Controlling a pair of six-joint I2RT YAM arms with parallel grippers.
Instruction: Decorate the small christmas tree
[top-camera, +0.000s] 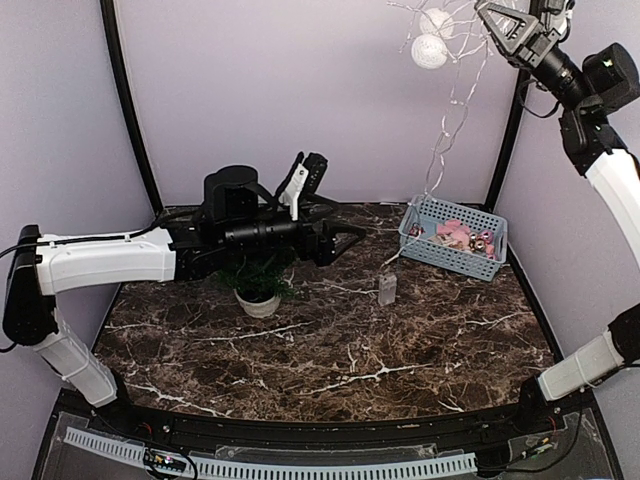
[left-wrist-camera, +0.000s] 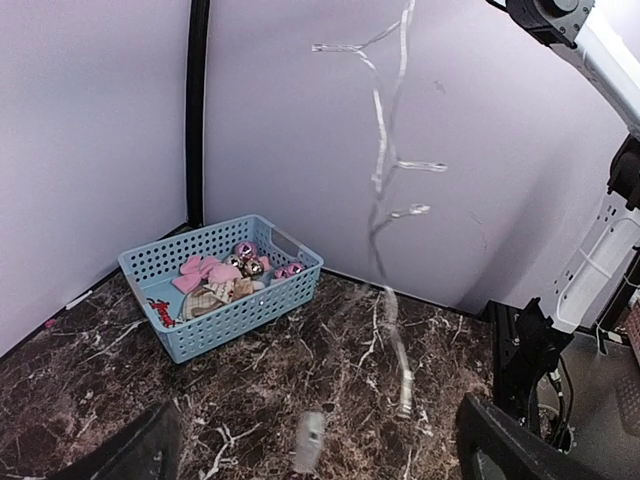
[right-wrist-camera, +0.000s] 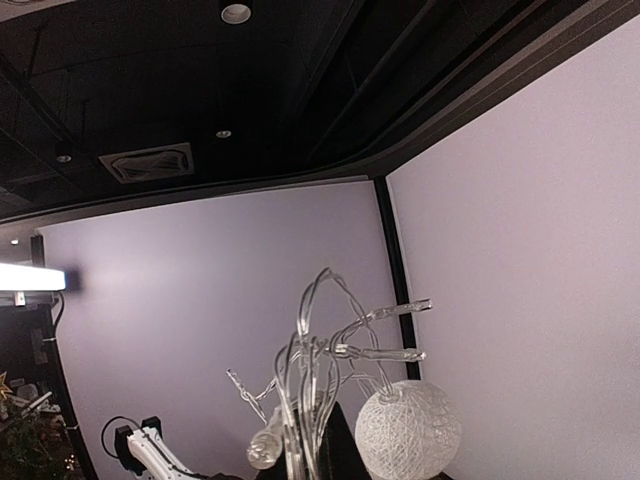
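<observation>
The left tool (left-wrist-camera: 320, 455) is spread wide, reaching out over the small christmas tree (top-camera: 262, 283), which stands on the marble surface (top-camera: 400, 350) left of centre. The right tool (top-camera: 500, 22), raised high, pinches a string of lights (left-wrist-camera: 378, 170) dangling near the blue basket (top-camera: 455, 237).

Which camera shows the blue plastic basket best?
The left wrist view: the blue plastic basket sits close, its pink trinkets clear. The top external view shows it small; the right wrist view misses it.
</observation>
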